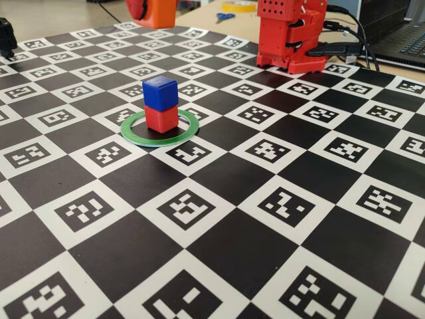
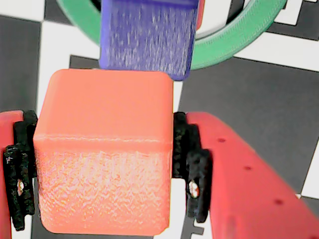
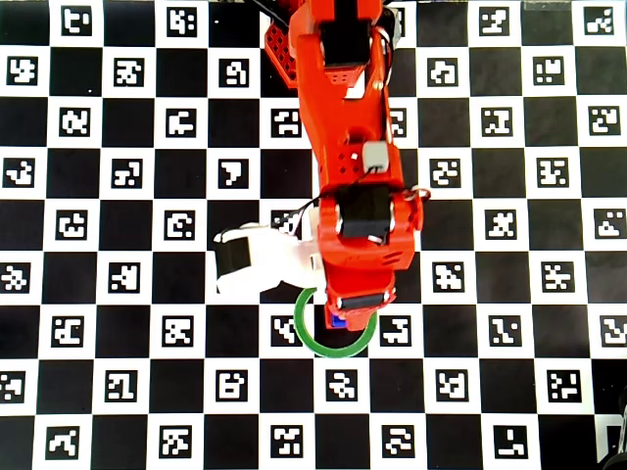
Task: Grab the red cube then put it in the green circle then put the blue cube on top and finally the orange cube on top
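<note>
Stack two high: blue cube (image 1: 160,92) on red cube (image 1: 161,117) inside green circle (image 1: 159,127). Gripper (image 2: 104,169) clamps orange cube (image 2: 104,154) above the stack. Placing it remains.

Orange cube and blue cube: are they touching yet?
Apart. In the fixed view the orange cube hangs well above the blue cube, with open checkerboard between them.

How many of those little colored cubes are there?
3. The red cube sits inside the green circle, the blue cube is stacked on it, and the orange cube is held in the jaws above them.
</note>
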